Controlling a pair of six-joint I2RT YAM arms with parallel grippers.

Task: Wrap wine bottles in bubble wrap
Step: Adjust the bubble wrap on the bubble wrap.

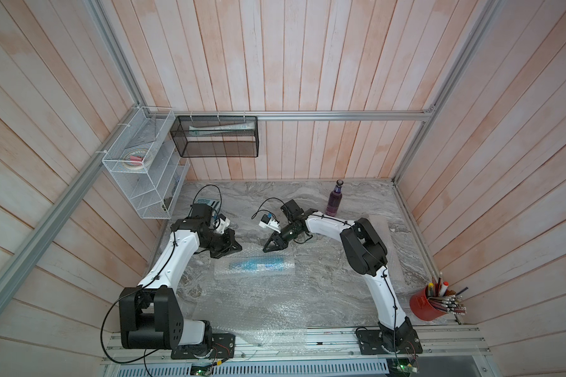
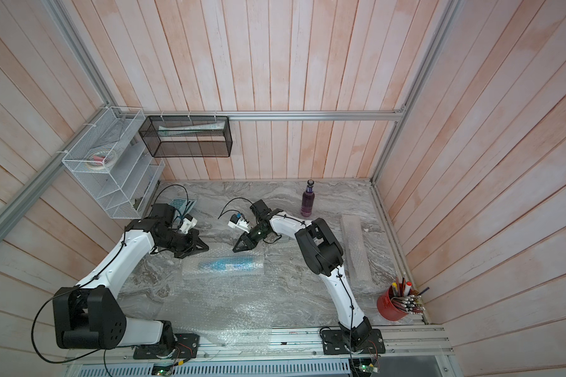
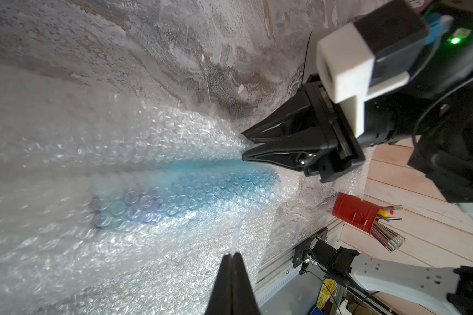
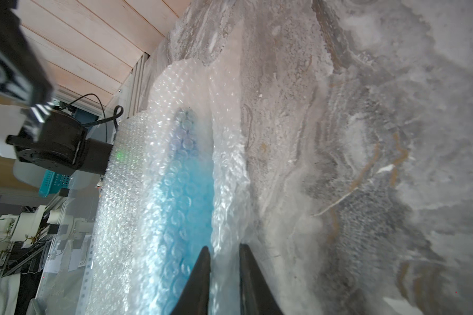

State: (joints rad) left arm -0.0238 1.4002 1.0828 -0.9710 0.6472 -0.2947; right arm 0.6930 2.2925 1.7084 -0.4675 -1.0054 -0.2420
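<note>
Grey marbled tabletop (image 1: 340,202). Clear bubble wrap sheet (image 1: 258,303) spread across centre, covering bright blue bottle (image 1: 258,263) lying on its side. Purple bottle (image 1: 335,199) upright at back, well apart. Right gripper (image 1: 266,249) part open at wrap edge. Left gripper (image 1: 239,249) jaws clenched at wrap edge; hold on it unclear.

Blue bottle (image 1: 258,263) blurred, outline hidden under bubble wrap (image 1: 258,310).
</note>
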